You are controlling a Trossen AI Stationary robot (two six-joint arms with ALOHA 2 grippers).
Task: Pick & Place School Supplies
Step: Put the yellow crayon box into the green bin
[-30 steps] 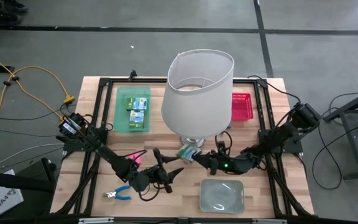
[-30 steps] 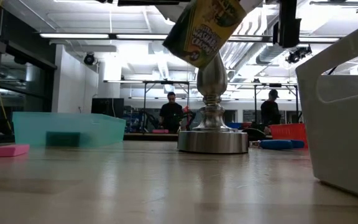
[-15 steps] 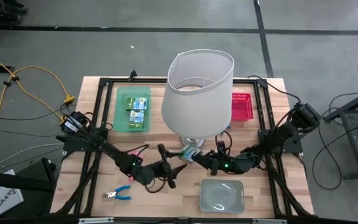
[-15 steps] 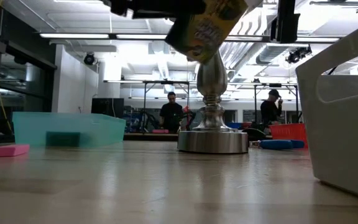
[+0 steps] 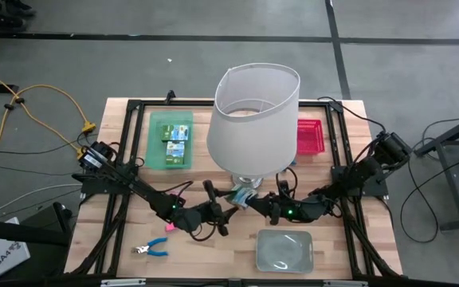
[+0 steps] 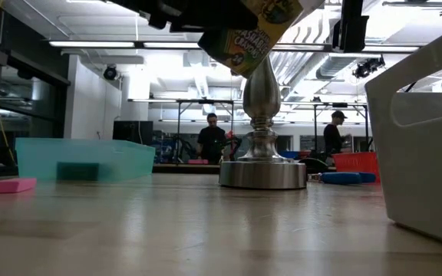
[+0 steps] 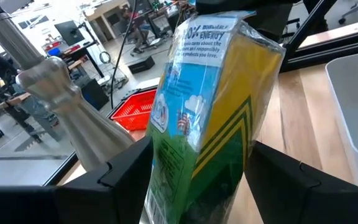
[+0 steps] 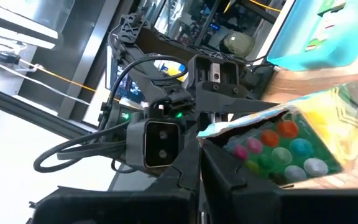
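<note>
right gripper (image 5: 255, 204): clamped tight on crayon box (image 5: 242, 197), held in the air in front of lamp base (image 6: 263, 172)
left gripper (image 5: 228, 209): fingers spread wide, one on each side of the box
crayon box: wrapped, green-yellow, tilted, above table (image 5: 229, 251)
pliers (image 5: 151, 249): on table near left front
eraser (image 6: 8, 185): pink, on table

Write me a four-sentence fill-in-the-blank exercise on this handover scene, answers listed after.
1. The right gripper holds a crayon box in the air, in front of the ____ base.
2. The left gripper's fingers stand open on either side of the ____.
3. The pliers lie on the table nearer the ____ arm.
4. Two more boxes sit in the ____ tray.

Answers: lamp; box; left; green
</note>
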